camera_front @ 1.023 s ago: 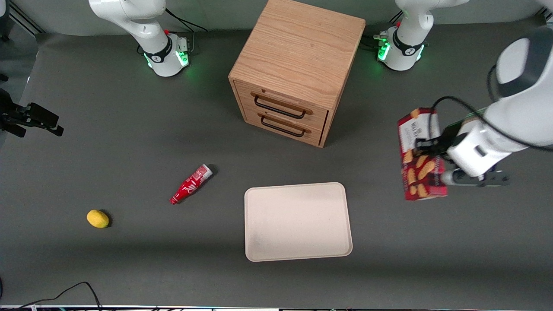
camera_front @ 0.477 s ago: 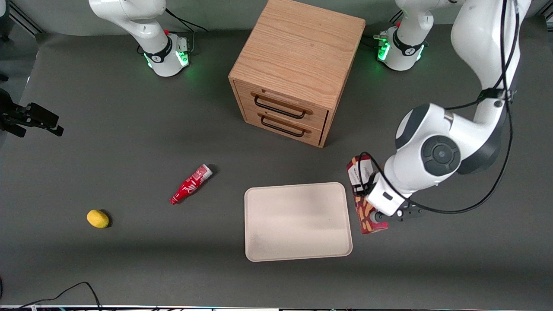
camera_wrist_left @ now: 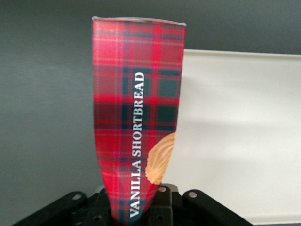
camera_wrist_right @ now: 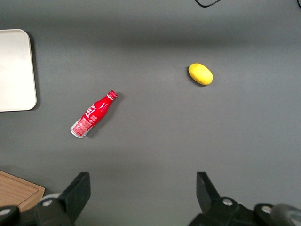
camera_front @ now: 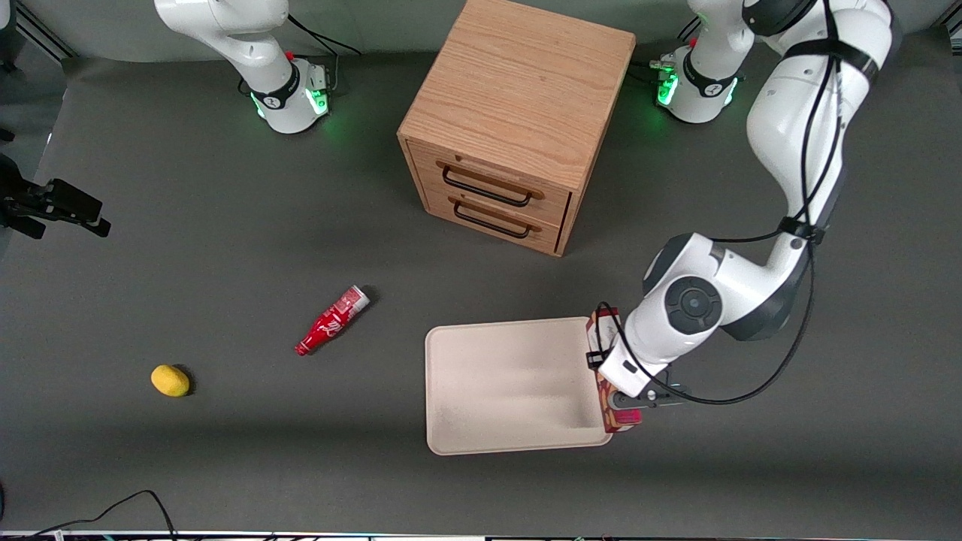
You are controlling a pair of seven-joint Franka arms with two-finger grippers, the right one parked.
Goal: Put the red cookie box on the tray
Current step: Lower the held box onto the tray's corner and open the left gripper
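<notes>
left gripper [camera_front: 618, 397] above tray edge nearest working arm's end of tabletop; fingers pinching red cookie box [camera_front: 603, 366] near the middle of its length, box squeezed narrow there in left wrist view [camera_wrist_left: 136, 117]. box carried on its thin side, off tabletop, long axis running along that tray [camera_front: 511, 387] edge, straddling rim: part over tray, part over bare tabletop. key relation: tray centre lies sideways from box, toward parked arm's end. judgement: short shift that way, then lower and release.
</notes>
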